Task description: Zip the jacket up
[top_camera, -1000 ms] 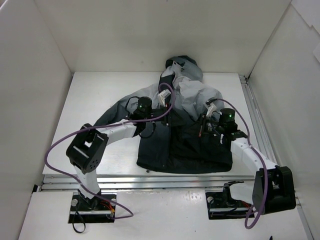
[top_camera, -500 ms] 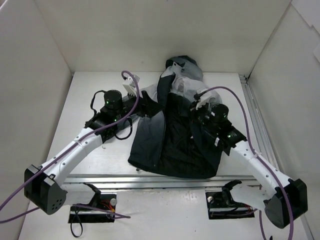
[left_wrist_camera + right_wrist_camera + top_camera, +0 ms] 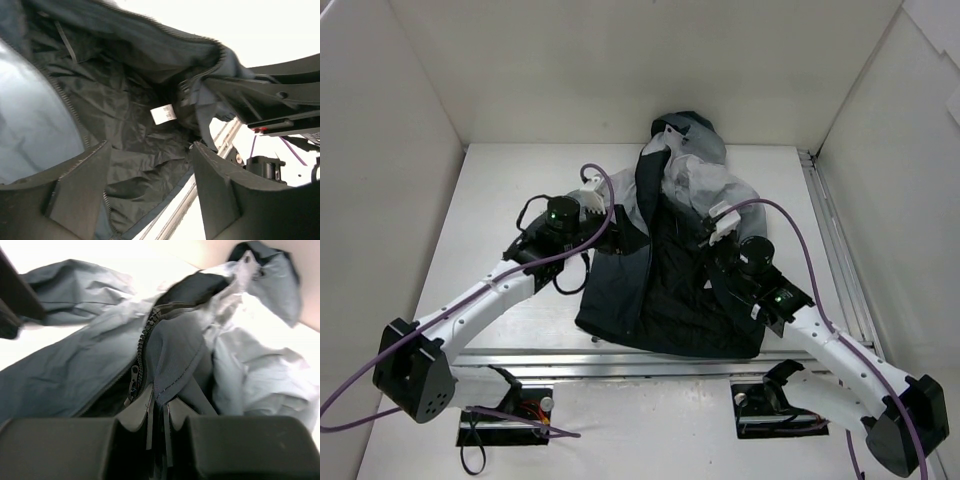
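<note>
The jacket [image 3: 665,250] lies bunched on the table, with its grey hood [image 3: 685,135] at the back and its dark hem at the front. Its front is open and shows the black lining [image 3: 125,125] with a white label [image 3: 163,114]. My left gripper [image 3: 610,228] is at the jacket's left front panel. Its jaws stand wide apart and hold nothing, as the left wrist view [image 3: 150,170] shows. My right gripper [image 3: 717,242] is shut on a fold of the jacket's front edge [image 3: 172,365], right beside the zipper slider [image 3: 134,377] and the dark zipper teeth [image 3: 145,335].
White walls enclose the table on three sides. A metal rail [image 3: 830,230] runs along the right side and another [image 3: 620,360] along the front edge under the hem. Purple cables [image 3: 595,205] loop over both arms. A sleeve [image 3: 75,280] lies spread to the left.
Both arms have shifted and the jacket has been pulled narrower, with its left panel folded over. My left gripper swung out left, then came back toward the panel. My right gripper has risen slightly.
</note>
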`<state>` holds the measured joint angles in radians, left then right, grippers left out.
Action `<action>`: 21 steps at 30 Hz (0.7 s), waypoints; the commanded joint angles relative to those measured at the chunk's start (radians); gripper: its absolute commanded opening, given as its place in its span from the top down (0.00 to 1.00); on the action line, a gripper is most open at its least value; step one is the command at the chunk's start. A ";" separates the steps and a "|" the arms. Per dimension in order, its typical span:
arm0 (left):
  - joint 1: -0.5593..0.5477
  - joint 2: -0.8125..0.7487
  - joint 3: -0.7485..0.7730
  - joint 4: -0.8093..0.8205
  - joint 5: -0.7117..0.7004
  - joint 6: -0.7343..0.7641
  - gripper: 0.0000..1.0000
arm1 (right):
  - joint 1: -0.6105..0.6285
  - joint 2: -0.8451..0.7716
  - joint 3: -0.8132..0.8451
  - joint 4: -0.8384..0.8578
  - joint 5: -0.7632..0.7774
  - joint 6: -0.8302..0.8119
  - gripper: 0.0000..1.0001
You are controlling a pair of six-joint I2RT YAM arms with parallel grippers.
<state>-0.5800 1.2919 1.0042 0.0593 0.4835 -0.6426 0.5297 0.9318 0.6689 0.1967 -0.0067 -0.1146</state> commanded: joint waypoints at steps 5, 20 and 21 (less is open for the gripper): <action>-0.044 0.010 0.040 0.177 0.020 0.021 0.45 | 0.003 -0.051 0.005 0.168 -0.136 0.093 1.00; -0.072 0.130 0.100 0.318 0.113 0.040 0.57 | -0.020 -0.067 0.046 0.107 -0.240 0.148 1.00; -0.072 0.133 0.102 0.320 0.116 0.043 0.60 | -0.020 -0.068 0.046 0.107 -0.239 0.147 1.00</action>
<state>-0.6426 1.4494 1.0420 0.2615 0.5587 -0.6270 0.5144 0.8940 0.6605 0.1997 -0.2119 0.0242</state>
